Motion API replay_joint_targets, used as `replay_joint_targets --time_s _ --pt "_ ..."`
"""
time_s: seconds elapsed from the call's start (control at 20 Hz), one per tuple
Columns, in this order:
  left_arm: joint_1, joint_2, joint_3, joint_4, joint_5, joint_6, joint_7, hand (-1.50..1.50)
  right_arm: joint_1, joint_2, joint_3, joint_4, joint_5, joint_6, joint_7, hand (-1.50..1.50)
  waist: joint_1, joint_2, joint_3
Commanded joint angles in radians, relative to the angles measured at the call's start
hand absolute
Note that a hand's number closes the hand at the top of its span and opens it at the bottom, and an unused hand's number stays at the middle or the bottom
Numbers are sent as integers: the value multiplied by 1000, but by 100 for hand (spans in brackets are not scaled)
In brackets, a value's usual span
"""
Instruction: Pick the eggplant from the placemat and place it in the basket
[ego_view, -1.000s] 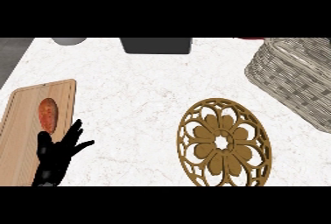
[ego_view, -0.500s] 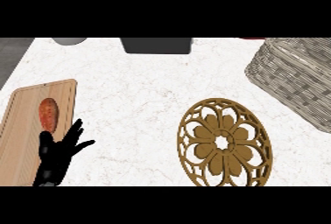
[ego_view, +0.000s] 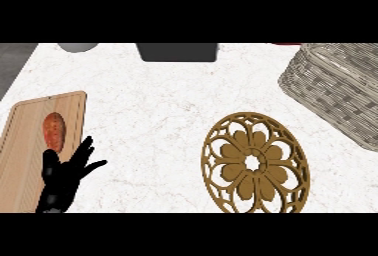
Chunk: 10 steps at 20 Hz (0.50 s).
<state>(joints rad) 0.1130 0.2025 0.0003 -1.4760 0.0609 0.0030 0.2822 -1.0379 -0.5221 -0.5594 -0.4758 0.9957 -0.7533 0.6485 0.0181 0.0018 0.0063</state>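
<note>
Searching the view for the eggplant turned up nothing: no purple shape lay anywhere in sight, so where it was could not be told. The placemat (ego_view: 238, 170), a round golden openwork disc at about 5 o'clock from the view's centre, carried nothing, and the marbled worktop (ego_view: 162, 110) showed through its cut-outs. The wicker basket (ego_view: 336, 87) sat at 2 o'clock, well apart from the placemat and partly cut off by the edge. Only its woven wall and rim showed, so whether anything lay inside was hidden.

Further out, the left hand (ego_view: 65, 175) rested at 8 o'clock, fingers spread and pointing up, holding nothing, on the right edge of a wooden cutting board (ego_view: 26, 145). A reddish oval item (ego_view: 54, 131) lay on that board just beyond the fingertips, at 12 o'clock from the hand. The right hand showed nowhere. A dark box (ego_view: 177, 51) and a grey round thing (ego_view: 77, 46) stood along the far edge at 12 and 11 o'clock.

The bare placemat did not show that the pick was done. The placing could not be confirmed.
</note>
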Motion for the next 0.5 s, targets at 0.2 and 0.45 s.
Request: replay_joint_targets --time_s 0.2,0.45 --pt "26 -48 -38 51 -49 26 -22 0 36 -61 80 20 50 112 12 -150 -11 0 -7" --pt "27 -31 0 73 -15 -8 -23 0 54 -108 68 -4 6 120 -48 -150 -5 2 -6"
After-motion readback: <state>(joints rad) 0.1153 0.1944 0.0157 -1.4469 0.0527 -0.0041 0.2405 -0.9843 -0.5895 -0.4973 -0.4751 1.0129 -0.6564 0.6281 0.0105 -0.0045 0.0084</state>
